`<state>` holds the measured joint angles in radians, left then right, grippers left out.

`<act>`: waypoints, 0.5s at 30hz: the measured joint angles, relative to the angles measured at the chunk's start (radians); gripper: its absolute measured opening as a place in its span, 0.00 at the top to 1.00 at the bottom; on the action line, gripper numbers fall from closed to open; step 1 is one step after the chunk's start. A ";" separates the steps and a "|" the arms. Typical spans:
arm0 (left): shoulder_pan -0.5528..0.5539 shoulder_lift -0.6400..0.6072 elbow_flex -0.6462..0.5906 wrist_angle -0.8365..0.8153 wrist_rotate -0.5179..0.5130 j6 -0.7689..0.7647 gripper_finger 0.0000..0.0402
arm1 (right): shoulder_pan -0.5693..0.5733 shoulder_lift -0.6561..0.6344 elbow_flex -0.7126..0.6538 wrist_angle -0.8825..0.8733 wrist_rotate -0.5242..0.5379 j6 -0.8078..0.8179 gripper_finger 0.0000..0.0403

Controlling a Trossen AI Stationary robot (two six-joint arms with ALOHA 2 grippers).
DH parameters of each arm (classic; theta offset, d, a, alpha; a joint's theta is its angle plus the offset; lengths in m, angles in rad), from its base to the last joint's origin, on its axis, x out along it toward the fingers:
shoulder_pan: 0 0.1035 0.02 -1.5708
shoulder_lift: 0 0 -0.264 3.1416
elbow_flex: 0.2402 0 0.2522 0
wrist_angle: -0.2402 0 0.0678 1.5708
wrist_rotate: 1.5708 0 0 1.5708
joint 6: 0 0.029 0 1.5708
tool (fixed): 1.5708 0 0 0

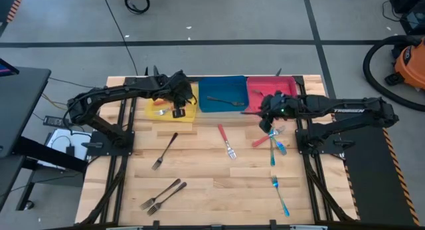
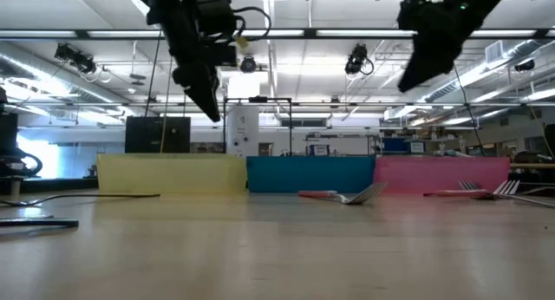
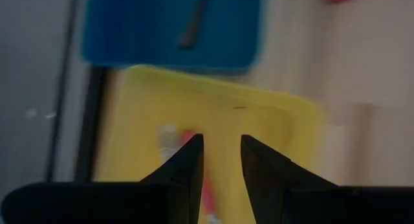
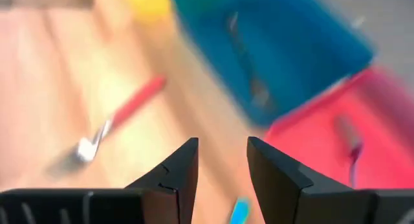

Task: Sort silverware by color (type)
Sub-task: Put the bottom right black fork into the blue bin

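Note:
My left gripper (image 1: 175, 102) (image 3: 222, 146) hangs open above the yellow bin (image 1: 171, 109), touching nothing. In its wrist view a red-handled utensil (image 3: 194, 153) lies in that bin below the fingers. My right gripper (image 1: 269, 114) (image 4: 222, 149) is open and empty, raised over the table by the red bin's near left corner. Flat on the table lie a red fork (image 1: 226, 141) (image 4: 123, 114), another red fork (image 1: 262, 141), blue forks (image 1: 275, 149) (image 1: 280, 195) and grey forks (image 1: 165, 150) (image 1: 161, 195). A grey fork (image 1: 226, 100) lies in the blue bin, and a grey utensil (image 4: 349, 143) in the red bin.
The yellow, blue (image 1: 222, 94) and red (image 1: 271, 90) bins stand side by side along the table's far edge. In the low view both grippers (image 2: 208, 105) (image 2: 416, 79) hang well above the bins. Bare wood lies between the scattered forks in the table's middle and near part.

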<state>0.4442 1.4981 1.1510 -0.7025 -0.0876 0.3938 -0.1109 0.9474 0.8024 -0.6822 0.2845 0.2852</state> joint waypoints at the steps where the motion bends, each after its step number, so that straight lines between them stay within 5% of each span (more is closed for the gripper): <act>1: -0.012 0.000 0.003 -0.014 0.023 -0.009 0.74 | 0.002 0.000 0.000 -0.041 -0.034 0.003 0.65; 15: -0.108 0.000 0.008 -0.238 0.060 -0.176 0.74 | 0.006 0.103 0.000 -0.261 -0.202 -0.034 0.65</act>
<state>0.3362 1.4982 1.1585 -0.9407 -0.0280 0.2180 -0.1047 1.0499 0.8024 -0.9436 0.0823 0.2507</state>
